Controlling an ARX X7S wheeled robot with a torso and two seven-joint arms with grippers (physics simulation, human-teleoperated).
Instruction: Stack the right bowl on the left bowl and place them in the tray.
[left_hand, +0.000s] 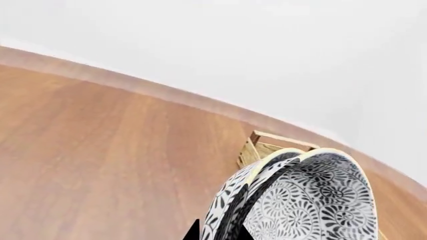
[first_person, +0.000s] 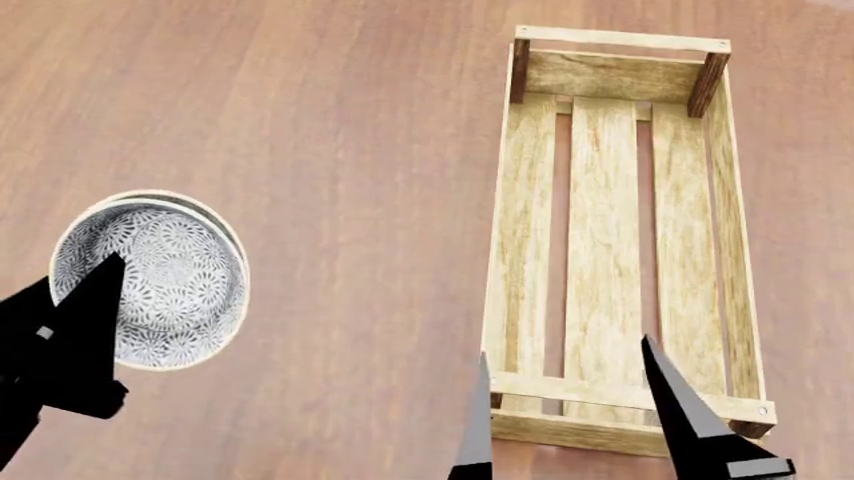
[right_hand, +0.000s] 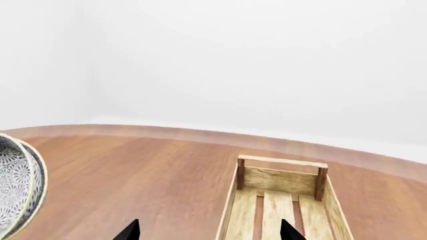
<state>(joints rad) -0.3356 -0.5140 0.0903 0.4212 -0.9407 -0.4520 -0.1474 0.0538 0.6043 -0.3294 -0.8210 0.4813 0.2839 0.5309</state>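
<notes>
Two black-and-white patterned bowls (first_person: 167, 275) sit nested one inside the other at the left of the head view. My left gripper (first_person: 104, 295) is shut on the near rims of both. In the left wrist view the nested bowls (left_hand: 313, 200) are tilted, their rims pinched between the left gripper's (left_hand: 220, 231) black fingertips. The stack's edge (right_hand: 17, 185) also shows in the right wrist view. The tray (first_person: 505, 230), a long light-wood crate, lies to the right and holds nothing. My right gripper (first_person: 565, 352) stands open over the tray's near end, nothing between its fingers (right_hand: 209, 229).
The brown wooden tabletop (first_person: 334, 150) runs between the bowls and the tray. Its curved far edge (right_hand: 200, 134) meets a white wall. The tray's far end (left_hand: 267, 145) shows just beyond the bowls in the left wrist view.
</notes>
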